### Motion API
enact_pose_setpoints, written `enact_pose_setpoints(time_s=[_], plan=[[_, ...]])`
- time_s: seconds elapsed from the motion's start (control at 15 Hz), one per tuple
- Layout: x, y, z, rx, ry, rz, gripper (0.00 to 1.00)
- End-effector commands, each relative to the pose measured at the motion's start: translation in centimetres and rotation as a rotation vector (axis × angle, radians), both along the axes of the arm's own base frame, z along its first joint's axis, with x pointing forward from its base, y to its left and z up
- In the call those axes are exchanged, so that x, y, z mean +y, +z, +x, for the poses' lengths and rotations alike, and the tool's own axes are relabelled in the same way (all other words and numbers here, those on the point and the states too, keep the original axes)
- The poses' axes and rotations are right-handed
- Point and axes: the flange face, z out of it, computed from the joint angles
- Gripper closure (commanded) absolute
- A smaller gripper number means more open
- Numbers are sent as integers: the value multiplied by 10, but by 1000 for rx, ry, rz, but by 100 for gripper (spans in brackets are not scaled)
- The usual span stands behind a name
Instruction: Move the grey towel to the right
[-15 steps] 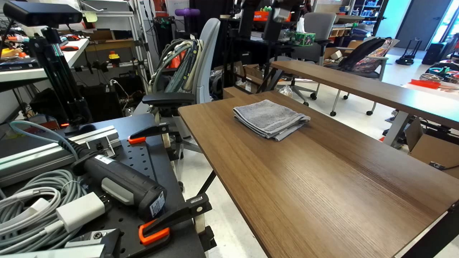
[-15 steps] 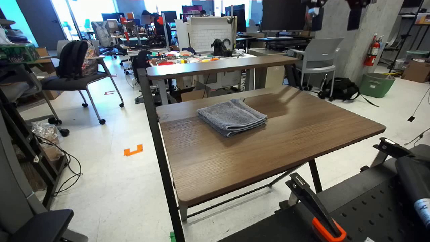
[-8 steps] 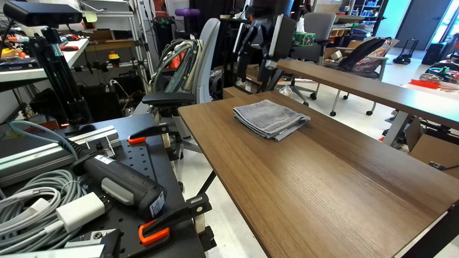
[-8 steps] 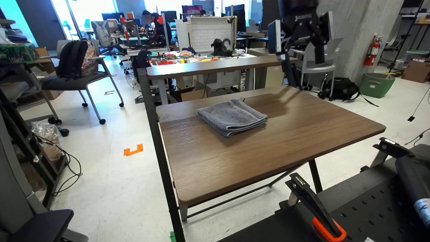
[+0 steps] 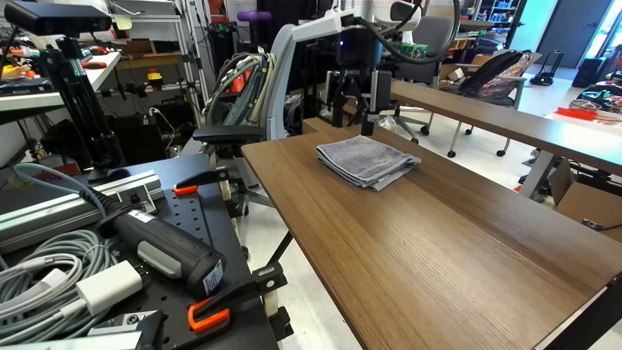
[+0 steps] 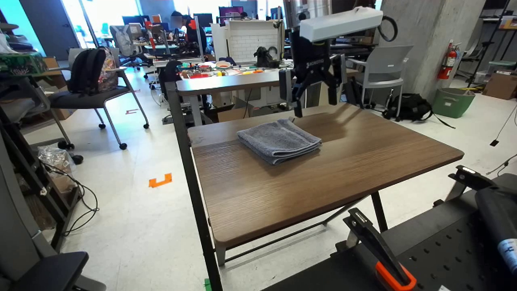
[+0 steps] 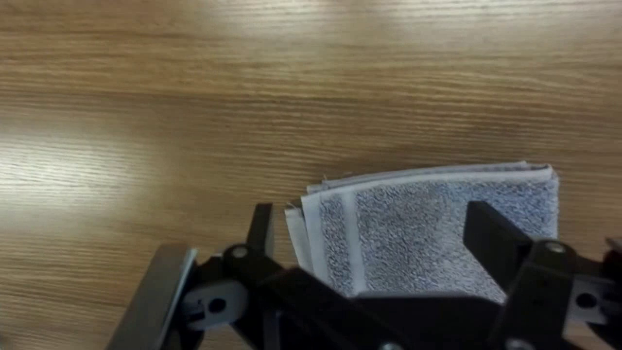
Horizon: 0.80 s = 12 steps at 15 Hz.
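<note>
The grey towel (image 5: 365,158) lies folded and flat on the brown wooden table, with its layered edges showing; it also shows in an exterior view (image 6: 278,139). My gripper (image 5: 353,123) points down, open and empty, above the table near the towel's far side. In an exterior view the gripper (image 6: 315,106) hangs above and behind the towel. In the wrist view the gripper (image 7: 368,214) has its fingers wide apart with the towel (image 7: 413,228) below. One finger (image 7: 261,226) appears beside the towel's striped edge, the other overlaps the towel. The towel's lower part is hidden by the gripper.
The brown table (image 5: 437,253) stands beside a black cart (image 6: 424,250) with clamps (image 5: 238,296) and a handheld tool. A second brown tabletop (image 5: 491,119) runs behind it. A black post (image 6: 190,178) rises at one table corner. A grey chair (image 5: 279,97) stands close by.
The gripper has come down from the top of both exterior views towards the table and is nearer the towel. It stays open. The towel has not moved.
</note>
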Motion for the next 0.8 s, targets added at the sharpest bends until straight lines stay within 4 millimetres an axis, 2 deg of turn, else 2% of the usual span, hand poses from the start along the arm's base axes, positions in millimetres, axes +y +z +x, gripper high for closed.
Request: enact_pose_setpoints(time_s=[0.0, 0.33, 0.73], plan=[[13, -7, 7, -100, 60, 49, 0], [17, -23, 12, -127, 126, 117, 0], [20, -53, 26, -54, 176, 136, 0]])
